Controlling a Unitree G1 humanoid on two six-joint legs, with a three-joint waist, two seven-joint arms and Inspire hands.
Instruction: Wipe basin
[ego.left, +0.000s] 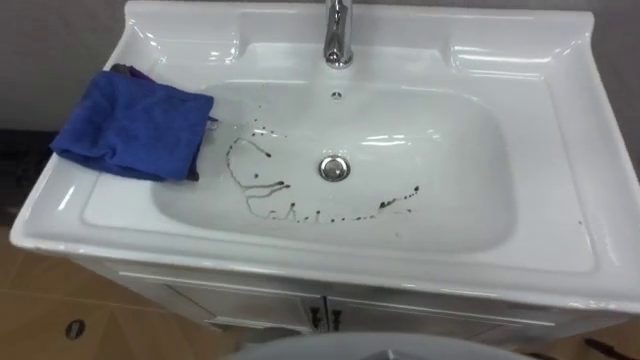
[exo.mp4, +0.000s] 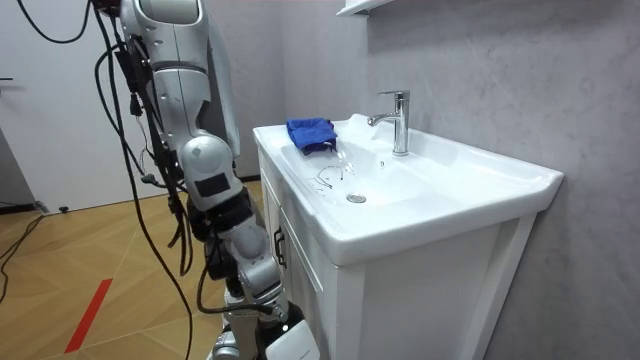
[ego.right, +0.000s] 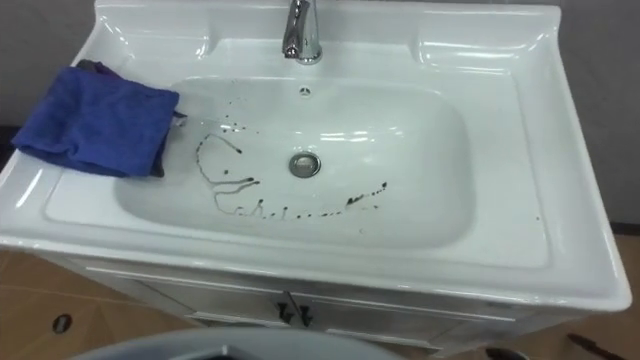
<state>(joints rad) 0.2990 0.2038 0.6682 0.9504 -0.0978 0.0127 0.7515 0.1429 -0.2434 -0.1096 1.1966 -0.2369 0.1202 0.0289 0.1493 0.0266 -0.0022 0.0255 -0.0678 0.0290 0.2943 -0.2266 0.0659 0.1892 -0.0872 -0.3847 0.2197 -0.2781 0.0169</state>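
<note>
Right hand (exo.mp4: 258, 300): hung low at the robot's side, beside the cabinet (exo.mp4: 400, 300) front and below the rim of the basin (ego.left: 570, 200), well apart from the cloth (ego.left: 135, 125). Whether it was spread or closed could not be told from the room view.

Task status: judged not begun. The marks (ego.left: 270, 195) lay whole and the cloth sat unheld on the ledge, so taking it up and the entire wipe were left to do.

Wall (exo.mp4: 480, 70): grey, mottled, behind the vanity, with a white shelf edge (exo.mp4: 365, 8) above.

Floor (exo.mp4: 70, 260): wood parquet, bearing one red strip (exo.mp4: 90, 310).

Cabinet: white, doors closed, dark pulls at the centre seam. The robot stood upright close against its front.

Basin: white, glazed, rectangular, with broad flat ledges either side. Glossy and seemingly dry (no pooled water seen).

Cloth: blue, in loose folds, on the robot's left ledge with one edge overhanging the bowl's slope. A darker scrap peeked out beneath it.

Faucet (ego.left: 338, 35): chrome, single column, centred at the back edge.

Marks: thin dark scrawls and specks, looping left of the drain (ego.left: 334, 167) and trailing along the near floor of the bowl to its right. One stray speck sat on the right ledge.

Drain: chrome ring, mid-bowl, just beside the marks.

Overflow hole (ego.left: 337, 96): small, on the back slope below the faucet.
</note>
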